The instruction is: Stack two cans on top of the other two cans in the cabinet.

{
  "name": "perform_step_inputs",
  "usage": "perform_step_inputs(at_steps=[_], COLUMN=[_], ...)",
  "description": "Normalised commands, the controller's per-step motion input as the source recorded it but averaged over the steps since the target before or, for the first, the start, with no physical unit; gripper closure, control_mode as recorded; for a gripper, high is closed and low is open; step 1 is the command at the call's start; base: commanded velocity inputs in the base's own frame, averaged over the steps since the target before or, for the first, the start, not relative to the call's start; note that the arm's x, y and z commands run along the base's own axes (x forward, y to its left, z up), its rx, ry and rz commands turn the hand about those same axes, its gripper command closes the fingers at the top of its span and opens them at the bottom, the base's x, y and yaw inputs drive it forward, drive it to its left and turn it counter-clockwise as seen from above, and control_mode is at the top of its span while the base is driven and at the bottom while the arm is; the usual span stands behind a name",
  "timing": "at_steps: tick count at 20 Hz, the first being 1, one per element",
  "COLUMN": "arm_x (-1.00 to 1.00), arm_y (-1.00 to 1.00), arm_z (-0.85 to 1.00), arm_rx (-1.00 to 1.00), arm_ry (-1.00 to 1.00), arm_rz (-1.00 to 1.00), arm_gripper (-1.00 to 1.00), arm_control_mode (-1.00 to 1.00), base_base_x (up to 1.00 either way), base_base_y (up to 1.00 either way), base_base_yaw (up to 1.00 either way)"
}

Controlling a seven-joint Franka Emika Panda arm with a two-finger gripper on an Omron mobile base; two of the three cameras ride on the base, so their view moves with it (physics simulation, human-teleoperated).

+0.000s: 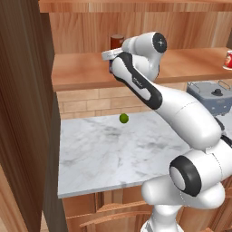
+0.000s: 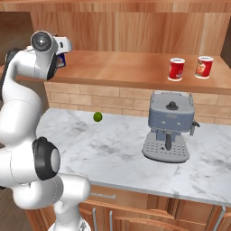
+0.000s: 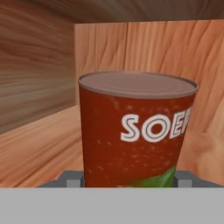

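Hand (image 1: 111, 61) was clenched on the dark red can (image 3: 135, 131) at the cabinet shelf (image 1: 86, 70), apparently to carry it for stacking.

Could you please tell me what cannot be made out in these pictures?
- Hand, hand view: fingertips hidden behind the dark red can.
- Dark red can, left base view: lower part hidden by the arm.
- Can label, hand view: word cut off at the can's edge.
- Bright red can, left base view: cut by the right edge.

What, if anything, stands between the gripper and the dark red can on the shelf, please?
Nothing visible does: the gripper is shut on the dark red can, which stands upright on a blue can on the cabinet shelf.
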Motion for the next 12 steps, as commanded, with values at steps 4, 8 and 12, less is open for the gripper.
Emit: perform_step_inputs(at_steps=[4, 8, 12], arm_x=[0.02, 0.01, 0.00], arm_y=[0.01, 0.00, 0.00], arm_z=[-0.28, -0.30, -0.30], arm_rx=[0.00, 0.00, 0.01], arm_ry=[0.00, 0.01, 0.00], arm_rz=[0.00, 0.00, 0.00], arm_gripper=[1.00, 1.00, -1.00], arm_control_mode=[-1.00, -1.00, -1.00], base_base_x=[0.00, 0.00, 0.00], base_base_y=[0.00, 0.00, 0.00], base_base_yaw=[0.00, 0.00, 0.00])
